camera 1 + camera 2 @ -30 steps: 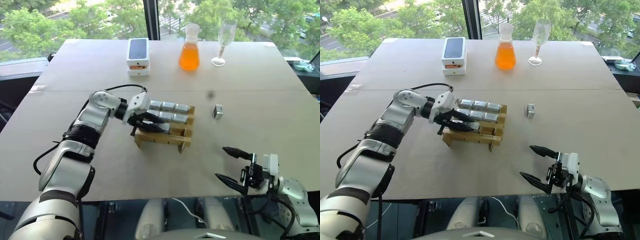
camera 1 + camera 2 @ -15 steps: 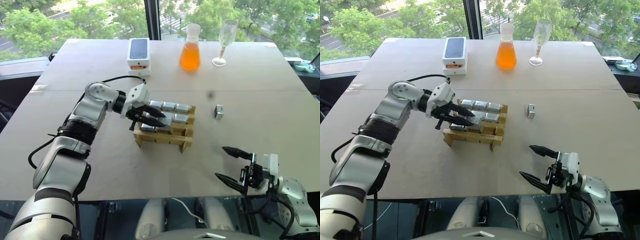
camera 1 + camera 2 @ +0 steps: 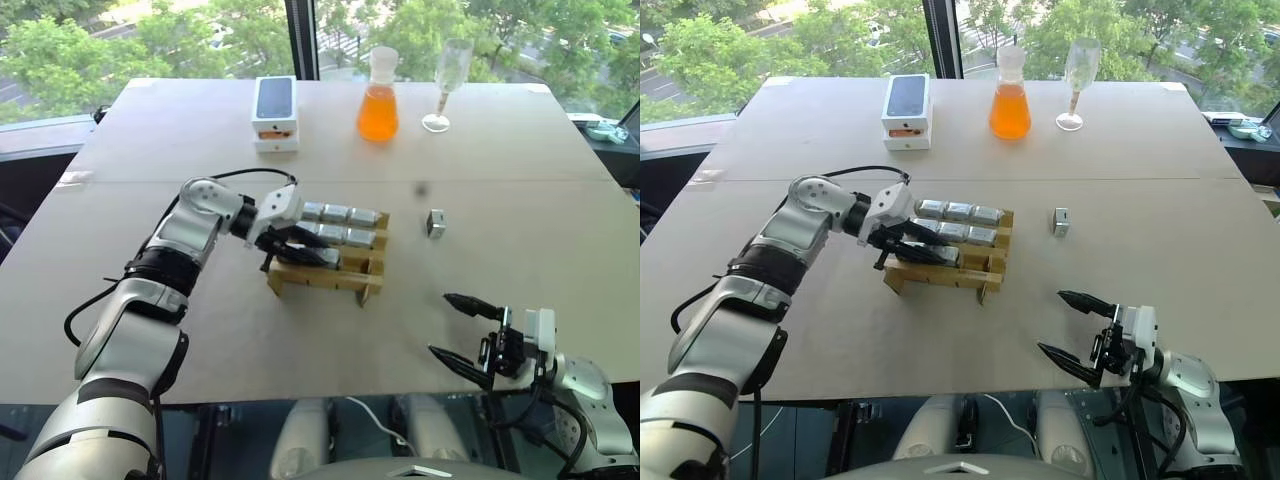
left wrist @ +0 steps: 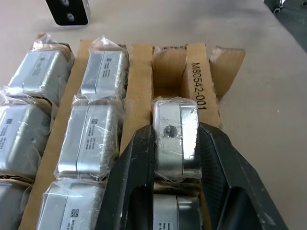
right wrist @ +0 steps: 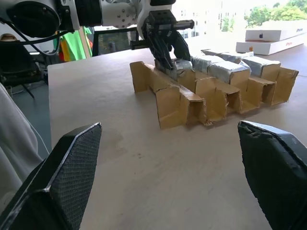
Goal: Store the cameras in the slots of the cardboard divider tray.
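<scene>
The left claw (image 4: 175,167) grasps a camera (image 4: 175,139) between its two black fingers, one on each long side of the wrapped silver block, and holds it in the middle slot of the near row of the cardboard divider tray (image 3: 360,283). That row is level with the others. Just past the claw's tips, along the same row, the end slot (image 4: 170,64) on the robot's right looks empty, its cardboard walls bare. The block's long axis runs along the row, in line with the slot. The two rows beyond are full of wrapped cameras (image 3: 340,213).

Farther out, one loose camera (image 3: 436,222) stands on the bench (image 3: 500,180), well apart from the tray on its right side. The right claw (image 3: 468,332) hangs released, fingers wide, near the bench's front edge, and it is the farther arm from that stray block.
</scene>
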`<state>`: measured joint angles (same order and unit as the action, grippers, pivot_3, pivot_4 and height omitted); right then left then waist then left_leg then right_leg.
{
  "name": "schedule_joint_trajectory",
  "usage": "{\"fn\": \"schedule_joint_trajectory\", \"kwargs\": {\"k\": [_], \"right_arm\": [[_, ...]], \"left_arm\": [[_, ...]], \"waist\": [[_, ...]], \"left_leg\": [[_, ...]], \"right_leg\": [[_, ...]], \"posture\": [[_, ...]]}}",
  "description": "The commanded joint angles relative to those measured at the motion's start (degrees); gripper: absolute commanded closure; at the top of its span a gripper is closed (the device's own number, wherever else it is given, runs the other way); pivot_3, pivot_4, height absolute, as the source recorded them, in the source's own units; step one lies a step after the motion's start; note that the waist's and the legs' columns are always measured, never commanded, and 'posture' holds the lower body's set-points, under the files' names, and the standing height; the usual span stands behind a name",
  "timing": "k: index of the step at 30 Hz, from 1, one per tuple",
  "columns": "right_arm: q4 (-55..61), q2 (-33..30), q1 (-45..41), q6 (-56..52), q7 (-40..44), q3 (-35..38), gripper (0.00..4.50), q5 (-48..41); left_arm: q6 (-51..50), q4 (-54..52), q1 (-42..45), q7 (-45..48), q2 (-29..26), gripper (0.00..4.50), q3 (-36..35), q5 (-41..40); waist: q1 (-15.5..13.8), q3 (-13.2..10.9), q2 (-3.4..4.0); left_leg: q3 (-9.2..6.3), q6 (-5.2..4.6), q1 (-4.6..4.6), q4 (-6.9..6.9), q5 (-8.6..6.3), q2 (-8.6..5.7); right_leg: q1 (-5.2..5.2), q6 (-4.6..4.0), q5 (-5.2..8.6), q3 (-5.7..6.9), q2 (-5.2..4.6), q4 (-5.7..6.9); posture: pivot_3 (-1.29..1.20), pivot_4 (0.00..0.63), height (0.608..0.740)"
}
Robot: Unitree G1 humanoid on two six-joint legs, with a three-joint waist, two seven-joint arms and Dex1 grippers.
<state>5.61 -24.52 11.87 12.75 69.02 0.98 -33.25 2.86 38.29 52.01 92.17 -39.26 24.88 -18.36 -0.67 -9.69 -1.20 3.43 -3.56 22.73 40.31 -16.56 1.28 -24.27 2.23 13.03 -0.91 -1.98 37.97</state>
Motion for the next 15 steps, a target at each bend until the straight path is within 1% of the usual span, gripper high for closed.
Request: {"fn": "schedule_joint_trajectory", "kwargs": {"k": [1,2,3,5,6,9,11,12,15], "right_arm": [[1.51,-0.10,0.39,0.91,-0.15,1.48,0.00,-0.55],[1.50,-0.09,0.40,0.92,-0.19,1.48,0.00,-0.54],[1.48,-0.09,0.41,0.96,-0.18,1.47,0.00,-0.52],[1.50,-0.10,0.41,0.93,-0.22,1.47,0.00,-0.58],[1.52,-0.11,0.40,0.93,-0.19,1.45,0.00,-0.62],[1.88,0.05,-0.17,0.51,-0.68,1.76,0.00,-1.25],[2.23,0.32,-1.07,-0.57,-2.13,2.17,0.00,-1.85],[2.23,0.56,-1.98,-1.58,-4.17,2.39,0.00,-1.39],[1.48,1.73,-5.34,-4.60,-13.97,3.32,0.00,3.22]], "left_arm": [[-0.62,-4.76,-0.46,0.33,-1.68,2.09,0.96,-3.40],[-0.32,-4.96,-0.66,0.33,-1.58,1.42,0.64,-3.27],[-0.22,-5.21,-0.89,0.33,-1.53,1.19,0.39,-3.26],[-0.67,-5.59,-1.25,0.33,-1.12,0.25,-0.93,-3.29],[-1.50,-6.19,-1.37,0.33,-1.34,0.04,-1.20,-3.69],[-4.03,-10.05,-2.12,0.33,-2.76,0.04,-3.24,-6.28],[-7.00,-13.55,-3.11,0.33,-3.19,0.04,-6.02,-7.45],[-8.48,-15.67,-3.95,-0.02,-3.38,0.04,-7.71,-7.90],[-13.32,-22.10,-6.82,-1.67,-4.58,0.04,-11.44,-9.55]], "waist": [[0.00,0.00,0.00],[-0.01,0.00,0.00],[-0.03,0.00,0.00],[-0.06,0.00,0.00],[-0.07,0.00,0.00],[-0.04,0.00,0.00],[0.01,0.00,0.00],[0.01,0.00,0.00],[0.34,0.00,0.02]], "left_leg": [[0.00,0.00,0.00,0.00,0.00,0.00],[0.00,0.00,0.01,0.00,0.00,0.01],[0.00,0.00,0.01,0.00,0.00,0.01],[0.00,0.00,0.00,0.00,0.00,0.00],[0.00,0.00,0.00,0.00,0.00,0.00],[-0.01,0.00,-0.01,0.00,0.00,0.00],[-0.01,0.00,0.00,0.00,0.00,0.01],[-0.02,0.00,0.01,0.00,0.00,0.01],[0.01,0.01,-0.02,0.00,0.00,0.02]], "right_leg": [[0.00,0.00,0.00,0.00,0.00,0.00],[0.00,0.00,0.00,-0.01,-0.01,0.00],[0.00,0.00,0.00,-0.01,-0.01,0.00],[0.00,0.00,0.00,0.00,-0.01,0.01],[0.00,0.00,0.00,0.00,-0.01,0.01],[0.00,0.00,0.00,0.01,-0.01,0.02],[0.00,0.00,0.00,0.00,-0.01,0.02],[0.00,0.00,0.00,0.01,-0.02,0.01],[-0.01,-0.01,0.00,-0.02,-0.02,0.03]], "posture": [[0.00,0.150,0.740],[0.00,0.150,0.740],[0.00,0.150,0.740],[0.00,0.150,0.740],[0.00,0.150,0.740],[0.00,0.150,0.740],[0.00,0.150,0.740],[0.00,0.150,0.740],[0.00,0.150,0.740]]}}
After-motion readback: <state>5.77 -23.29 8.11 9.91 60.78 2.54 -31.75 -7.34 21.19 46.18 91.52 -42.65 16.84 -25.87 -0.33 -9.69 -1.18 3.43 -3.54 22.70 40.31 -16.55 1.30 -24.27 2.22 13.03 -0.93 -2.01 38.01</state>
